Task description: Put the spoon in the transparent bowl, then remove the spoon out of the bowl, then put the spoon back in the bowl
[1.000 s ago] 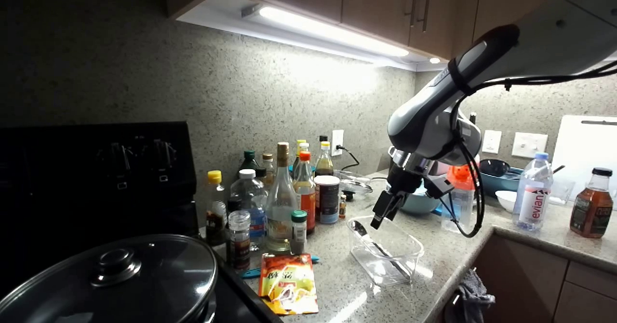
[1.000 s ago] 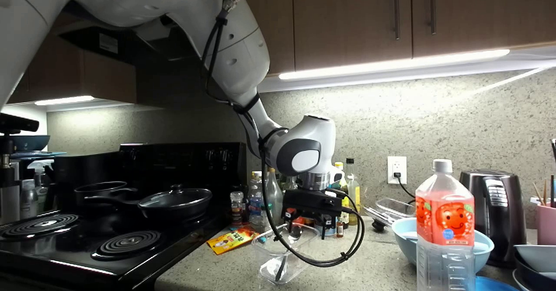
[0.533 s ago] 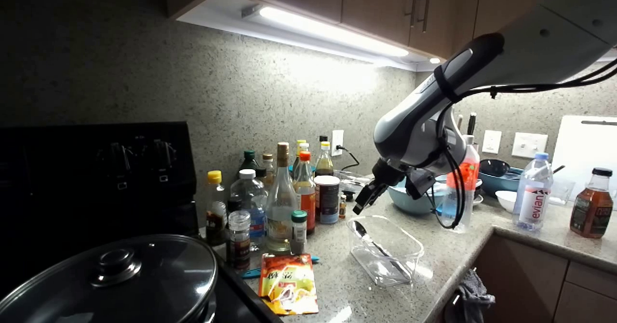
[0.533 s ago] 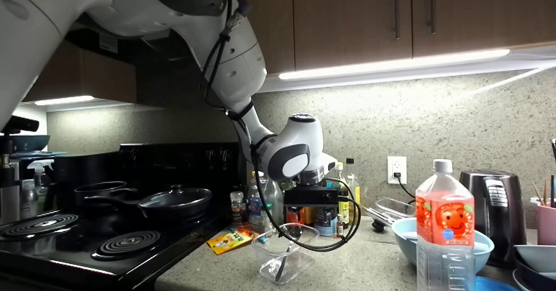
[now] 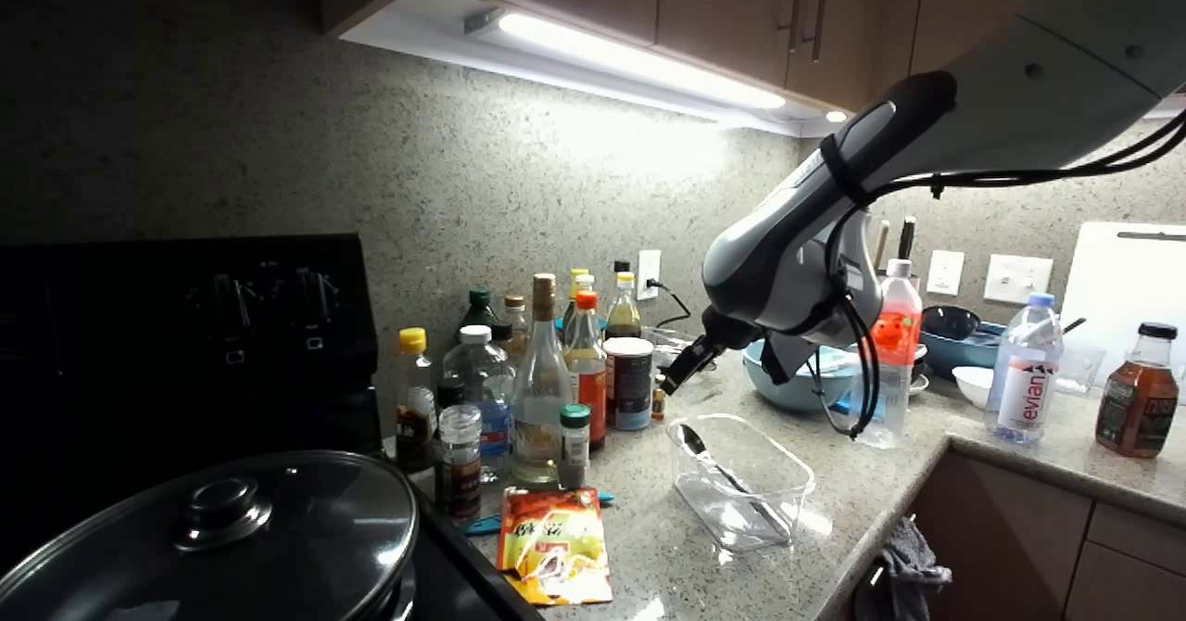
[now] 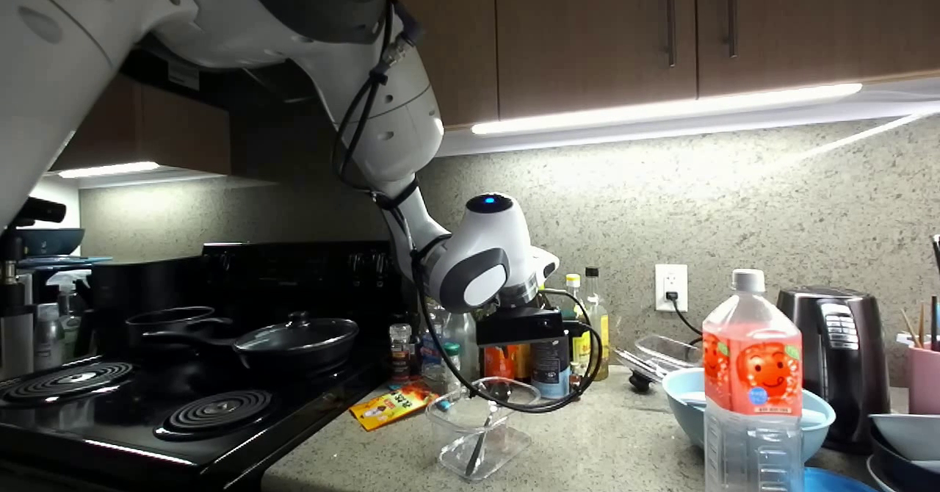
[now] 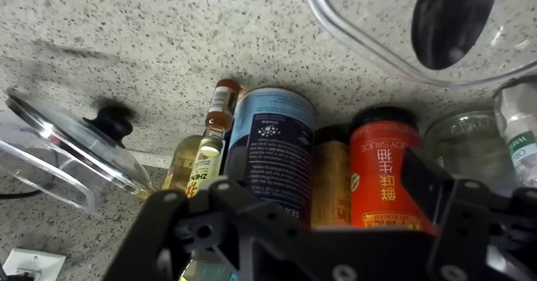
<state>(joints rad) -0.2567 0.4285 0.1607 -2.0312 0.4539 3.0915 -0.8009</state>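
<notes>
The spoon (image 5: 727,478) lies slantwise inside the transparent bowl (image 5: 804,499), its head raised against one end wall; it looks dark and silvery. In an exterior view the spoon (image 6: 476,454) and the clear bowl (image 6: 514,444) show below the arm. In the wrist view the spoon's head (image 7: 453,25) and part of the bowl's rim (image 7: 365,44) are at the upper right. My gripper (image 5: 672,384) is tilted, above and beyond the bowl's far end, facing the bottles and apart from the spoon. In the wrist view the gripper (image 7: 329,167) is open with nothing between its fingers.
Several bottles stand in front of the gripper, with a blue salt canister (image 7: 272,147) and a red soy sauce bottle (image 7: 386,172). A light blue bowl (image 5: 797,385) and a large plastic bottle (image 6: 753,374) stand on the other side. A food packet (image 5: 556,547) lies near the stove.
My gripper has moved from over the bowl's end towards the bottles and tilted outwards, away from the spoon. The spoon and the bowl have stayed in place.
</notes>
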